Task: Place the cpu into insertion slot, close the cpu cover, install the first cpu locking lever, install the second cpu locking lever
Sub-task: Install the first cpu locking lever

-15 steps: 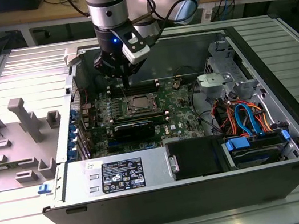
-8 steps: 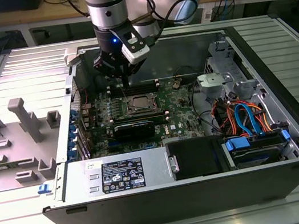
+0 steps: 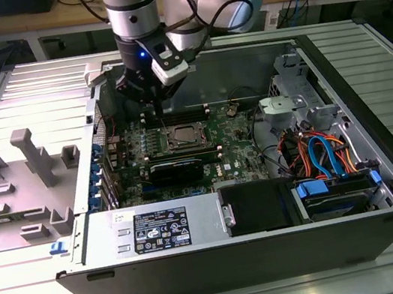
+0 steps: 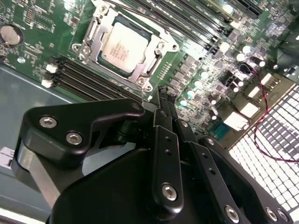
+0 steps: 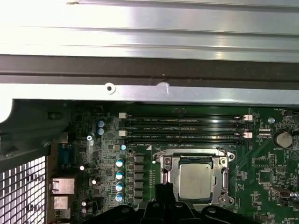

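Note:
The cpu (image 4: 125,46) (image 5: 195,182) lies flat in the insertion slot (image 3: 183,138) on the green board, its pale metal face up. The cpu cover (image 4: 156,33) (image 5: 168,164) is down over it, framing the chip with its silvery edges. My gripper (image 4: 163,95) (image 5: 163,189) (image 3: 158,109) hovers just beside the socket's edge, toward the row of round capacitors. Its black fingers are shut together with nothing between them. The locking lever on the side away from my gripper lies down beside the cover, but I cannot make out how the one on the gripper's side stands.
Long black memory slots (image 5: 184,126) run beside the socket. The open computer case (image 3: 375,123) walls in the board, with a black card (image 3: 176,169), bundled cables (image 3: 319,152) and a power supply (image 3: 158,230) near the front. Grey fixtures (image 3: 31,157) stand on the exterior view's left.

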Available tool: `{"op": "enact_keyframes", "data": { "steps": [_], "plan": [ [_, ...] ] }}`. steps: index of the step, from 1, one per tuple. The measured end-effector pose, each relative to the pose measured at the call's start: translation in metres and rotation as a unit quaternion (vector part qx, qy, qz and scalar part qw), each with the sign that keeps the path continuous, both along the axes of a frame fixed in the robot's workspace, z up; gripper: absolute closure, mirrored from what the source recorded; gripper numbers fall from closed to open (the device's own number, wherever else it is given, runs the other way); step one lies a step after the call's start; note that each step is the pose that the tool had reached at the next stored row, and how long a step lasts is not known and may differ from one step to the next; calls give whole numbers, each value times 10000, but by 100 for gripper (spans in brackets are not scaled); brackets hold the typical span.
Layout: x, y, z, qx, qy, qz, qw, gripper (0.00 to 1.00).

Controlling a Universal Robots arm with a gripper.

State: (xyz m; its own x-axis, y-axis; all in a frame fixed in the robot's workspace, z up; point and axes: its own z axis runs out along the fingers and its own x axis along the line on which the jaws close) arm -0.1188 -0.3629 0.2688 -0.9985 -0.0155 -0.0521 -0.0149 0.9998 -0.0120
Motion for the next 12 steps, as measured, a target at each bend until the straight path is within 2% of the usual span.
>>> {"op": "enact_keyframes", "data": {
  "steps": [5, 6, 8, 9, 12],
  "plan": [
    [-105, 5, 0, 0, 0, 0, 10000, 89],
    [-123, 27, 0, -1, 0, 0, 10000, 89],
    [-143, 139, -13, -2, 0, 0, 10000, 89],
    [-143, 163, -21, -2, 0, 1, 10000, 89],
    [-144, 187, -29, -2, 0, 2, 10000, 89]
  ]
}}
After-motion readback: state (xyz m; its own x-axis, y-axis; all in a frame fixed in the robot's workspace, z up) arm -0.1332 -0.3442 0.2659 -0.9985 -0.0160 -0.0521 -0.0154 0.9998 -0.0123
